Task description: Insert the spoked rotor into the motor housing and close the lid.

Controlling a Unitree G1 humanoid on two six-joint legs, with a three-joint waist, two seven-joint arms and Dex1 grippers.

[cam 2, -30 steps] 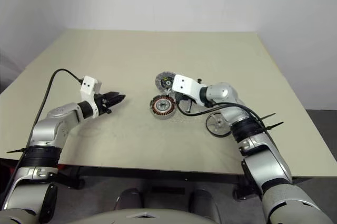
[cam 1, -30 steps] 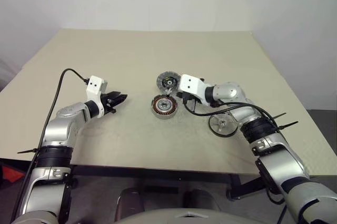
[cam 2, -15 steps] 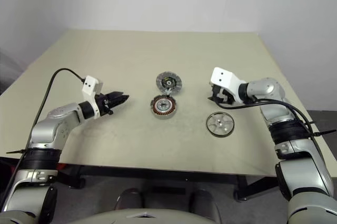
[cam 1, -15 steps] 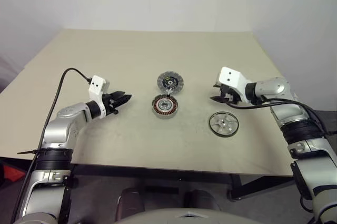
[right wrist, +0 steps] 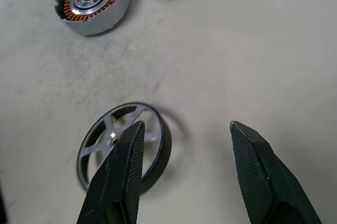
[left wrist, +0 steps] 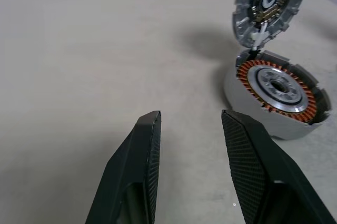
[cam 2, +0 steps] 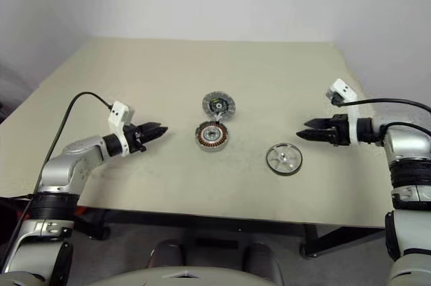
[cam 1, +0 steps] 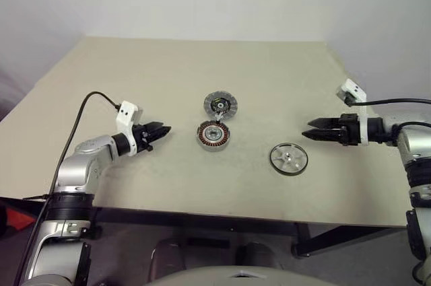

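Soft, even overhead light, faint shadows beside the motor housing [left wrist: 274,97] and under the spoked rotor [right wrist: 124,147], near fingers slightly blurred

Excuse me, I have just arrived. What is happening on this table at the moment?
A two-armed robot is assembling a small motor. The motor housing sits mid-table with its copper windings exposed, and the lid stands open, hinged up at its far edge. The spoked rotor lies flat on the table to the right, not yet inserted. The right gripper is open and empty, held above the table just beyond the rotor. The left gripper is open too, pointing toward the housing without touching it.
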